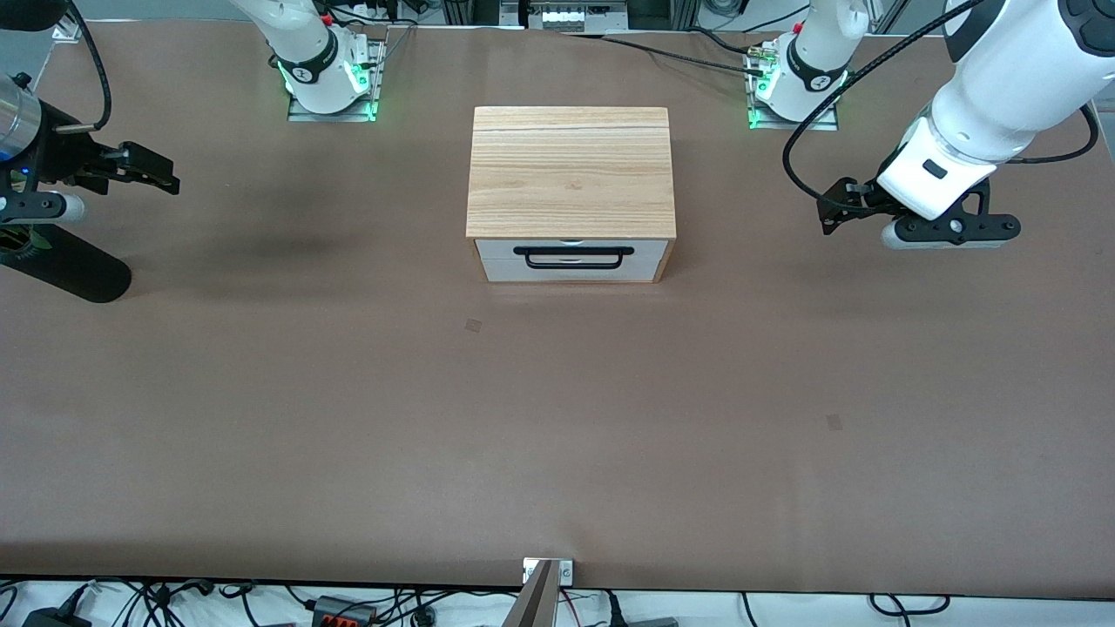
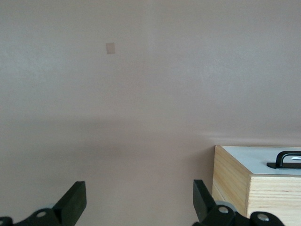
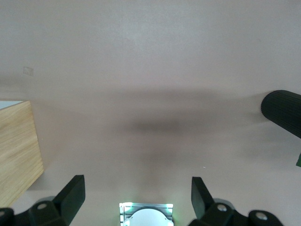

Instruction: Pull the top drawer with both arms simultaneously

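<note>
while both my pincers hang spread and empty, the drawer sits shut in its box mid-surface.
my left pincer is over the surface toward the left arm's end, my right pincer over the right arm's end, both well apart from the box. the drawer should slide stiffly and evenly; i'd grip its thin black handle near each end so it won't skew.

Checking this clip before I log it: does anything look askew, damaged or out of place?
Nothing stands out. The wooden box sits square, the top drawer shut with its handle level. The left gripper and right gripper hang open over bare table.
</note>
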Controlling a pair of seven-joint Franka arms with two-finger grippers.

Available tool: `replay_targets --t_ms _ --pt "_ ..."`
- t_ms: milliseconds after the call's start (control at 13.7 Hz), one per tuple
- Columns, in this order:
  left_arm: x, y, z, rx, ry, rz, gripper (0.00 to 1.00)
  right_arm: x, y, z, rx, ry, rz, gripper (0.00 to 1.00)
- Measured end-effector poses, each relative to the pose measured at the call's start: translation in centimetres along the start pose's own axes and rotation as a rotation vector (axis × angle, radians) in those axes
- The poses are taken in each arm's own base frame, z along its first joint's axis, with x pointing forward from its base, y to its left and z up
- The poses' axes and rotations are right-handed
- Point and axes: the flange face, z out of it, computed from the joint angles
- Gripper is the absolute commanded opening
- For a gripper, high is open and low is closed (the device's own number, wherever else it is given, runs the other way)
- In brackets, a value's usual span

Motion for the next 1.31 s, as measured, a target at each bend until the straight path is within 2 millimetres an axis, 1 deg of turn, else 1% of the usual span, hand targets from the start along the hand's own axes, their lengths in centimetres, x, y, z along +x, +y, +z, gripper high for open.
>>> replay_targets --t_ms 291,510,656,801,947,1093,1311 --pt "0.1 0.1 -0.3 -0.007 0.005 0.0 1.0 0.0 0.0 0.0 0.0 0.0 0.0 1.0" --pt "1.6 1.1 -0.9 -0.062 0.01 0.0 1.0 0.0 0.1 0.0 0.0 -0.001 0.001 1.0" --pt "2.7 1.6 -0.4 -0.081 0.001 0.003 1.0 0.0 0.1 0.0 0.0 0.0 0.001 1.0" --pt "3.2 1.9 0.1 -0.086 -0.009 0.007 1.0 0.0 0.0 0.0 0.0 0.0 -0.001 1.0" --pt "3.5 2.8 1.3 -0.108 -0.036 0.014 1.0 0.0 -0.2 0.0 -0.001 -0.002 -0.004 1.0" --pt "4.0 3.7 3.3 -0.153 -0.085 0.011 1.0 0.1 -0.6 0.3 -0.002 -0.012 -0.012 1.0" --pt "5.3 4.6 6.3 -0.213 -0.145 -0.004 1.0 1.0 -1.6 1.8 -0.006 -0.051 -0.029 1.0"
